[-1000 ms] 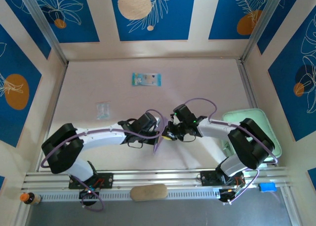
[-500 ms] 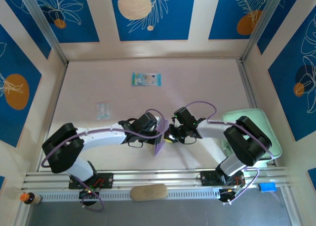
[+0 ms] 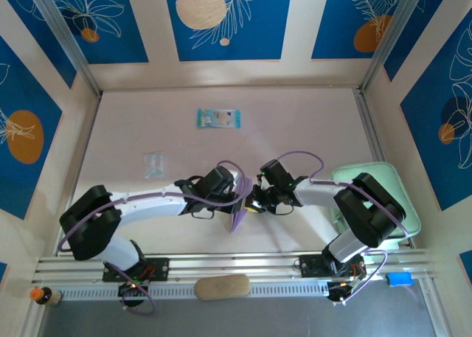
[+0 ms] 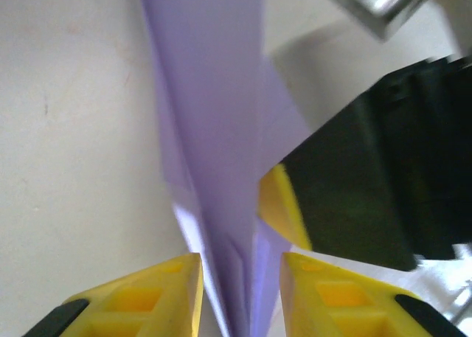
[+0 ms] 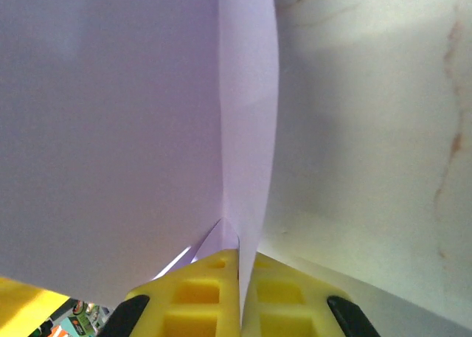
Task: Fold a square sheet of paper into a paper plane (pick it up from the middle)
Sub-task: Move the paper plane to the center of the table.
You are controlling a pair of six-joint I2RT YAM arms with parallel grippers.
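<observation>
Here we see the paper plane [image 3: 237, 217] standing on edge at the near middle of the bench [image 3: 310, 130], its fold clenched in the right tool [image 5: 238, 257], whose pads press together on the crease. The left tool [image 4: 240, 267] is released, its yellow fingers [image 4: 158, 289] parted on either side of the lilac fold with a slit of room each way. Beyond both tools the bench lies open up to a blue-green packet [image 3: 218, 118], and a mint-green tray [image 3: 391, 173] sits at the right edge.
</observation>
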